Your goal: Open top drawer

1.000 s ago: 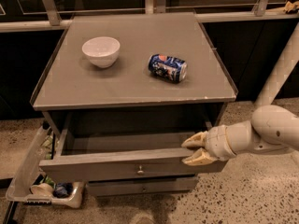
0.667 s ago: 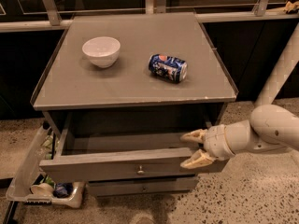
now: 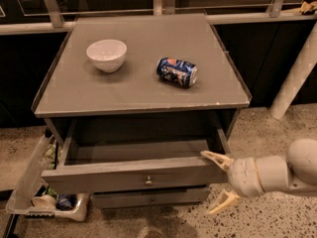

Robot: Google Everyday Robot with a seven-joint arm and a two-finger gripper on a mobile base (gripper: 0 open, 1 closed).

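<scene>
In the last 1 second the gripper (image 3: 219, 181) has spread its 2 fingers wide and backed off toward 4 o'clock from the right end of the top drawer (image 3: 99, 180). Its lower finger now hangs below the drawer front, over the floor (image 3: 277, 217).

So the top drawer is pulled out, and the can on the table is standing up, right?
No. The camera view shows the can lying on its side, not standing. The top drawer is pulled out, as you said, and the open tool is at its right end.
</scene>
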